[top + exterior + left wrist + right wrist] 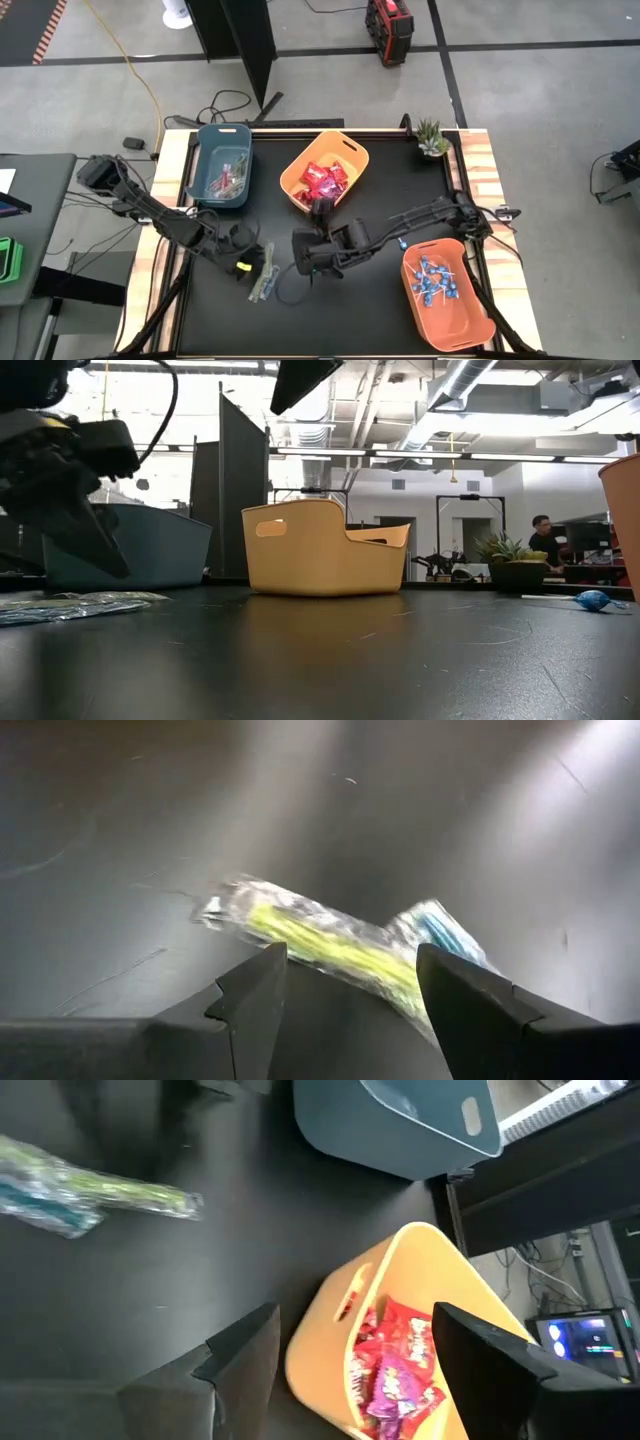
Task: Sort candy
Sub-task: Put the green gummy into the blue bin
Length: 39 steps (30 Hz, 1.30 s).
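Clear crinkled stick packets (340, 945), green-yellow inside, lie on the black table (330, 320) at 7 o'clock from the yellow bin (350, 160). Left gripper (350, 990) hovers spread wide above them; descend centred, closing across the narrow width. Right gripper (350, 1350), gaping empty, waits mid-table.
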Each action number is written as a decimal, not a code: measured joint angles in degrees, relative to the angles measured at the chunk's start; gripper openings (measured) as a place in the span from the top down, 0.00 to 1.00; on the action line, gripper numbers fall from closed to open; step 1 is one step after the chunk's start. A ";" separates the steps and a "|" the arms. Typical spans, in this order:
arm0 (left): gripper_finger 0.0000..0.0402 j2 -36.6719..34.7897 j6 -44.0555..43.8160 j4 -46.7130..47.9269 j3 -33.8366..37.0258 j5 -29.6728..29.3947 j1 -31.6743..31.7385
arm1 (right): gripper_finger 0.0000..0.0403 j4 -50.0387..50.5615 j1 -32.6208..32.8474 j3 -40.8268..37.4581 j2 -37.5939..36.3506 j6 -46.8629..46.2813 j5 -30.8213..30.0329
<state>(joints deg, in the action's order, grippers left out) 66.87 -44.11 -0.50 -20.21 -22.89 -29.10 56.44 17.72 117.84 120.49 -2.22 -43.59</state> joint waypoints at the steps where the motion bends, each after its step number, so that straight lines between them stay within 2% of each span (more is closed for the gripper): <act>1: 0.45 0.00 -1.77 0.04 0.00 -0.07 0.56 | 0.32 0.01 0.30 0.00 0.00 -0.49 -0.03; 7: 0.45 0.00 -7.94 1.37 0.00 0.11 2.97 | 0.32 -0.11 1.12 -0.13 0.00 -1.20 -1.72; 17: 0.45 1.03 -13.49 0.93 -0.44 1.90 3.19 | 0.32 -0.48 1.44 -3.81 0.00 -2.49 -1.91; 22: 0.45 7.64 -12.73 2.49 -5.11 3.42 3.20 | 0.32 -1.38 1.42 -5.86 0.02 -2.73 -1.97; 28: 0.45 16.43 -15.30 13.48 -12.94 3.30 3.66 | 0.32 -2.07 1.47 -5.92 0.02 -2.91 -1.97; 33: 0.46 21.98 -15.55 19.06 -17.83 2.74 3.65 | 0.32 -2.24 1.70 -5.92 0.02 -2.47 -1.99; 36: 0.49 24.81 -15.52 22.25 -19.93 2.28 3.64 | 0.32 -2.29 1.75 -5.92 0.02 -2.47 -1.97; 39: 0.60 25.99 -15.55 24.61 -21.41 2.20 3.67 | 0.32 -2.64 1.77 -5.90 0.02 -2.45 -1.99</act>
<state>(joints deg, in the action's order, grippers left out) 92.87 -59.66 24.11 -41.62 -20.69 -25.43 53.80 19.49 111.94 120.51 -4.67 -45.58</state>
